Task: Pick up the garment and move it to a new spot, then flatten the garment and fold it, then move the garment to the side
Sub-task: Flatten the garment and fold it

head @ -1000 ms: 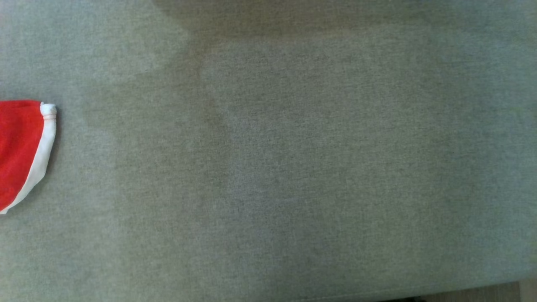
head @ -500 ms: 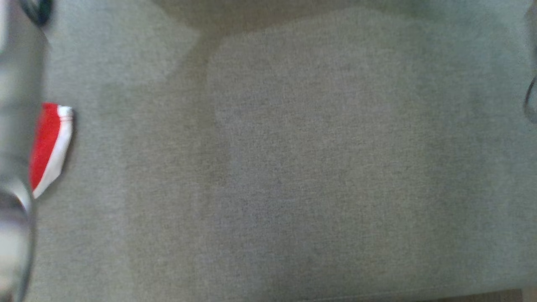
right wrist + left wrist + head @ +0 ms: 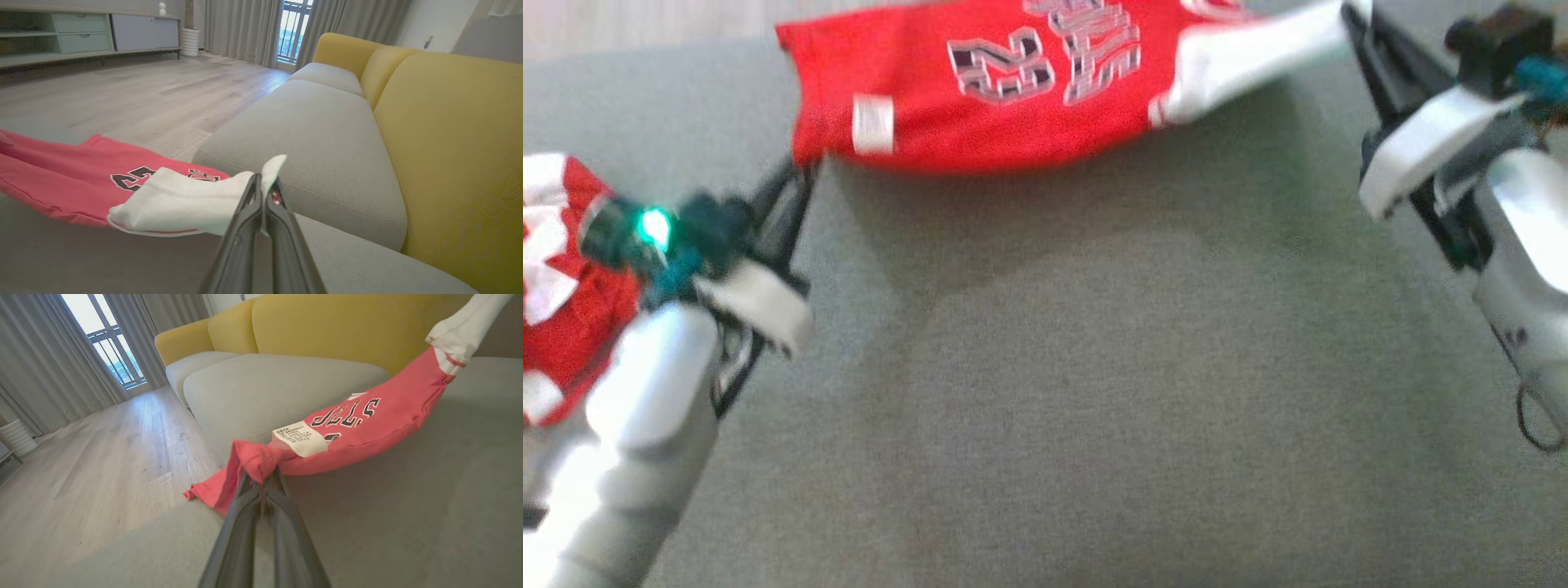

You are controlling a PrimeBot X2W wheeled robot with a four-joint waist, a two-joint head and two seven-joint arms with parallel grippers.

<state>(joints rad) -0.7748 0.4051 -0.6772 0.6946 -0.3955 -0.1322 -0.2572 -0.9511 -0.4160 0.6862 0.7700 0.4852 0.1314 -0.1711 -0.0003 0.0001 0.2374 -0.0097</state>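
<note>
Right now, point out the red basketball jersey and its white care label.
red basketball jersey (image 3: 996,132): head view, red cloth under the number.
white care label (image 3: 300,437): left wrist view, the label's middle.

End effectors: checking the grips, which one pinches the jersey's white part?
The right end effector, shut on the white end of the red jersey; the left end effector pinches bunched red fabric beside its label.

Red garment (image 3: 980,90): now hanging stretched between the left gripper (image 3: 800,171) and right gripper (image 3: 1349,15), both arms now showing over the grey cushion (image 3: 1094,408), each pinching one end.
</note>
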